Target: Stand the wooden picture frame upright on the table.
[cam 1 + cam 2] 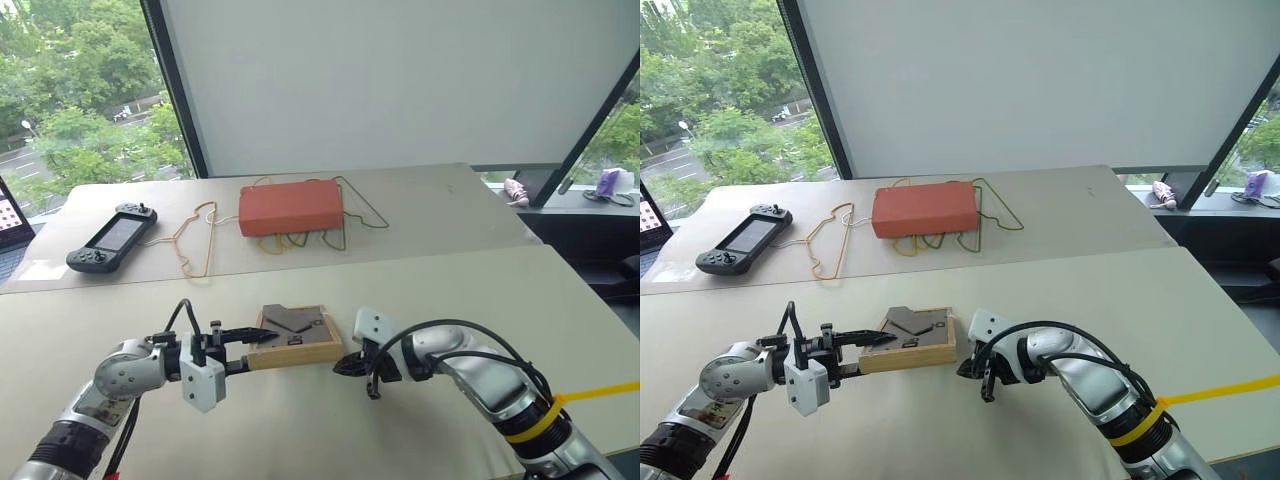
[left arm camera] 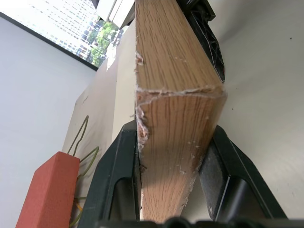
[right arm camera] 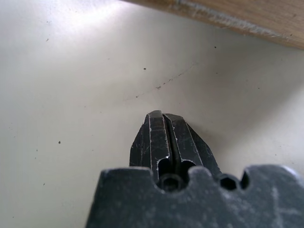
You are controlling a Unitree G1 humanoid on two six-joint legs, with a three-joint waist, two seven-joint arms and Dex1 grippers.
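The wooden picture frame (image 1: pixel 294 338) lies near the front of the pale surface (image 1: pixel 440 290), back side up, its dark backing and fold-out stand facing the ceiling. It looks slightly lifted at one end rather than flat. The left claw (image 1: pixel 262 342) comes in from the side and has the frame's left edge pinched between its two black fingers (image 2: pixel 118 175), one above the wood and one below; from the wrist, the chipped light-wood corner sits tight between them.

The right claw (image 1: pixel 348 366) rests just beside the frame's right end, fingers pressed fully together with nothing in them, tip pointing down toward the bare surface close to the wooden edge.

Further back, on the second surface, an orange-red flat box (image 1: pixel 290 207) sits on top of some wire hangers (image 1: pixel 195 240), and a black handheld game console (image 1: pixel 112 238) lies well off to the left.
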